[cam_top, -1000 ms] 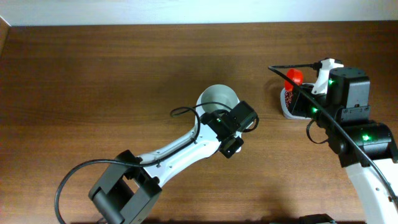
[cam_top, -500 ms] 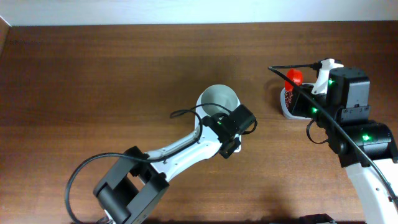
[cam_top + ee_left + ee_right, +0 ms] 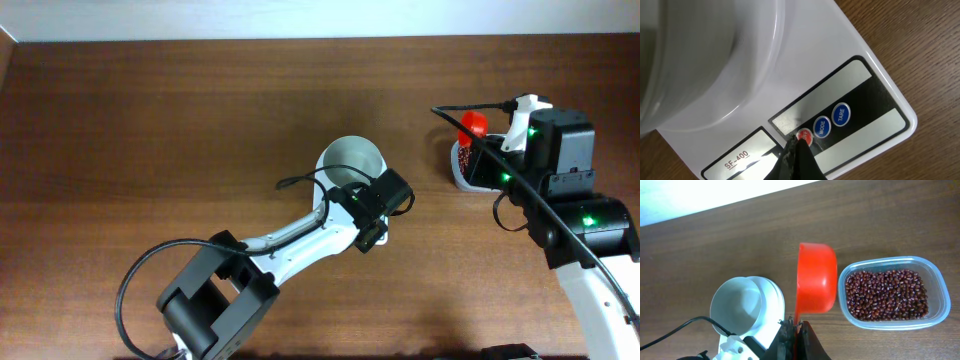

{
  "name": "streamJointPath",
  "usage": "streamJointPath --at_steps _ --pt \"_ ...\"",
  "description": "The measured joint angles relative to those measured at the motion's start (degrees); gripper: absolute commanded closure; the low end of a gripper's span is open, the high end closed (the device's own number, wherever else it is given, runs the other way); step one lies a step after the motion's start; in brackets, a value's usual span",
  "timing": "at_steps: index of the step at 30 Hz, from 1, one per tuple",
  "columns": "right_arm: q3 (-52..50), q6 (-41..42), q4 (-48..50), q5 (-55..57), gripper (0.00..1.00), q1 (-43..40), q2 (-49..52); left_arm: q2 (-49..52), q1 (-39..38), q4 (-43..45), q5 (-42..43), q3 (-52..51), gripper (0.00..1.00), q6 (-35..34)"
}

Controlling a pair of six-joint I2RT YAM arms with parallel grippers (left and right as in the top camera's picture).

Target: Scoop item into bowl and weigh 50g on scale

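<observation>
The white bowl [image 3: 350,160] stands on the white scale [image 3: 860,60]. In the overhead view my left gripper [image 3: 370,208] hides most of the scale. In the left wrist view the left gripper [image 3: 796,146] is shut, and its tip touches the scale's red button [image 3: 805,135] beside two blue buttons. My right gripper [image 3: 797,328] is shut on the handle of a red scoop [image 3: 815,280], which shows no beans and is held between the bowl [image 3: 742,307] and a clear tub full of red-brown beans [image 3: 890,292]. The scoop [image 3: 472,124] hangs over the tub [image 3: 462,168].
The brown wooden table ends at a pale wall along the far edge [image 3: 300,30]. A black cable [image 3: 300,180] loops by the left wrist. The right arm's body [image 3: 560,170] stands at the table's right side.
The left arm's elbow and rear links have shifted slightly right. Its gripper stays over the scale. The right arm and scoop have not moved.
</observation>
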Motion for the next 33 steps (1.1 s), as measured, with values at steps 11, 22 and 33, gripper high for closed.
streamJointPath --at_steps 11,22,33 --pt "0.0 0.1 -0.7 1.1 0.96 0.0 0.0 0.9 0.0 0.9 0.0 -0.1 1.0 0.0" --pt "0.0 0.0 -0.9 1.1 0.96 0.0 0.0 1.7 0.0 1.0 -0.4 -0.1 1.0 0.2" --pt "0.0 0.0 -1.2 1.1 0.96 0.0 0.0 1.9 0.0 1.3 -0.5 -0.1 1.0 1.5"
